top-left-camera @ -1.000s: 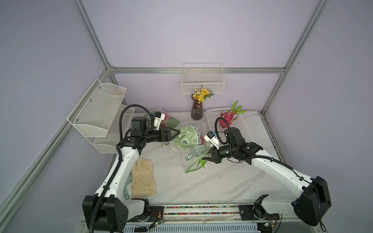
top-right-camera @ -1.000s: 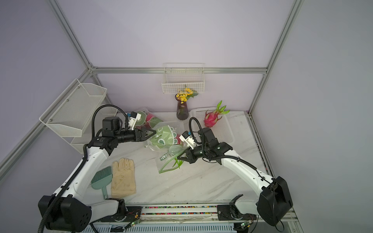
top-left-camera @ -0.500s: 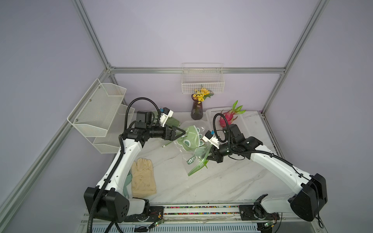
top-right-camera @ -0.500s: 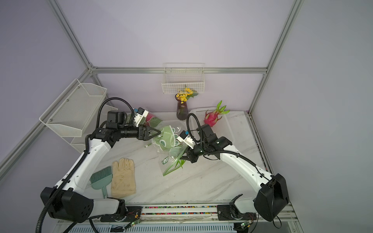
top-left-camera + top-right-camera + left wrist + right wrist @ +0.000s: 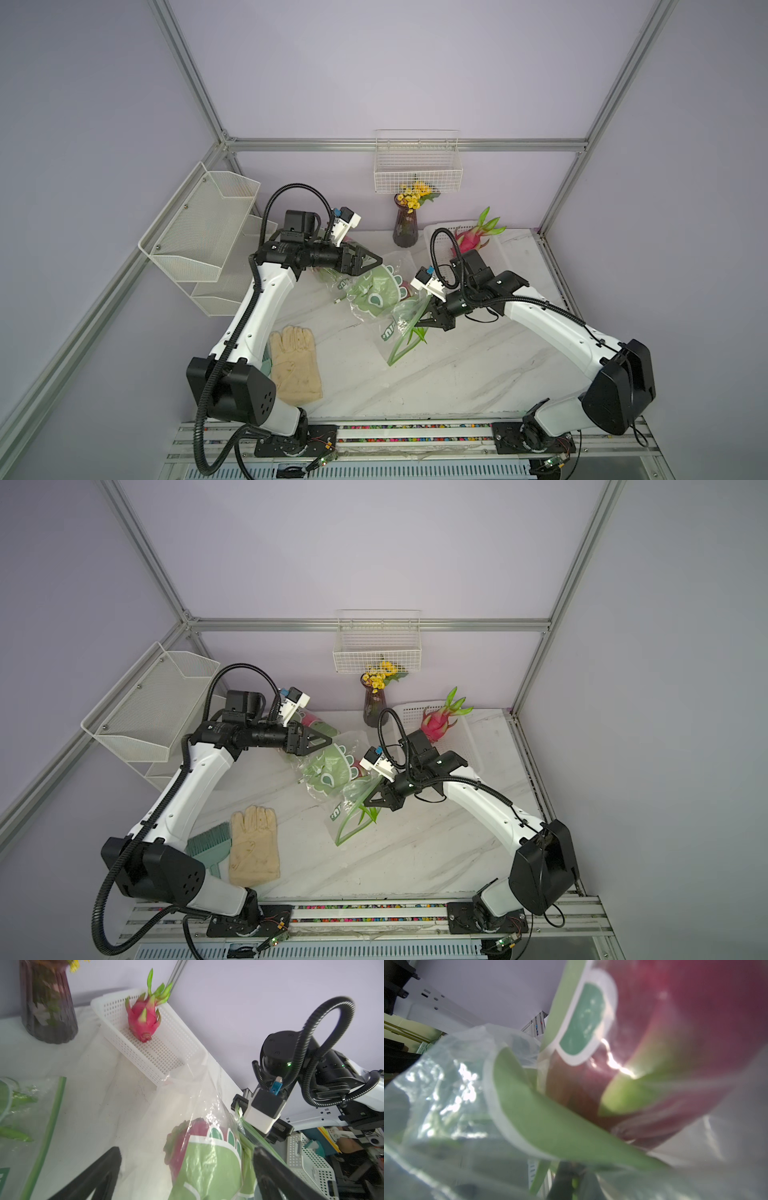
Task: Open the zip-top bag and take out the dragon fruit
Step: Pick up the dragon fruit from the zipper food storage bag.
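My right gripper (image 5: 419, 322) is pinched shut on the bag (image 5: 376, 291), close to its green zip edge (image 5: 397, 353). My left gripper (image 5: 372, 262) is wide and holds nothing. It hangs just beside the bag's other end. One fruit (image 5: 180, 1147) sits inside the bag, behind the green picture on it. A second fruit (image 5: 467, 241) lies in the basket (image 5: 166, 1059), well apart from us.

I cannot tell if the zip is fully open. Some green bits show near it, so I think it is open a little.

I think my job now is to grab the bag with my left fingers (image 5: 112, 1153). To do it well, I should go in slowly and straight. The plastic is thin and slippy, so I want a good bunch of it between my fingers, not just a tiny corner. I must not squash the fruit, because it is soft and its leaves can snap.

My right pinch must not slip, or the whole bag drops. Once both sides have it, a gentle pull apart should do. A hard yank could rip the bag or fling the fruit onto the table.
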You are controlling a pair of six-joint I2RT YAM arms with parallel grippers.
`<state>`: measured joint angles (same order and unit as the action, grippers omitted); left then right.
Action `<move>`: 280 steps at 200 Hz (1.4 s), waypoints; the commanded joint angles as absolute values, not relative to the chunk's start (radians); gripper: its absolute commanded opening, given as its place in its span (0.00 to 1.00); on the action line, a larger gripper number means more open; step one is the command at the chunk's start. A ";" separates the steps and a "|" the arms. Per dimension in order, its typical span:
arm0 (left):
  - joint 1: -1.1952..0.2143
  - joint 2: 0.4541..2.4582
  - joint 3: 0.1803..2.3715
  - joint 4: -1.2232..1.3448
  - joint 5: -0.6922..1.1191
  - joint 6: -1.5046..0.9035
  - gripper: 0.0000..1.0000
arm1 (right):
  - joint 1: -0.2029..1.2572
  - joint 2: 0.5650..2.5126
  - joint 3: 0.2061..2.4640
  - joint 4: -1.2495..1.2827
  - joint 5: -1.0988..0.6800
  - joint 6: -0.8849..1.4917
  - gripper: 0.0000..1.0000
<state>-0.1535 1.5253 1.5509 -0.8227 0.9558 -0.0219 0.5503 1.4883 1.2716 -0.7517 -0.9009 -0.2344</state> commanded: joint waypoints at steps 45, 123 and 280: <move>-0.213 1.613 1.539 -0.779 1.064 -0.011 0.94 | 0.546 1.502 1.291 -0.739 -0.962 -0.300 0.00; -0.247 1.672 1.562 -0.738 0.992 -0.003 0.64 | 0.546 1.511 1.303 -0.708 -0.964 -0.268 0.00; -0.106 1.539 1.345 -0.530 0.626 -0.317 0.00 | 0.546 1.376 1.239 -0.716 -1.014 -0.230 0.00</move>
<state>-0.1291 1.5993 1.3495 -0.5400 0.7536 -0.3012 0.5495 1.4216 1.2560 -0.7300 -0.9607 -0.2058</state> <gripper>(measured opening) 0.047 0.085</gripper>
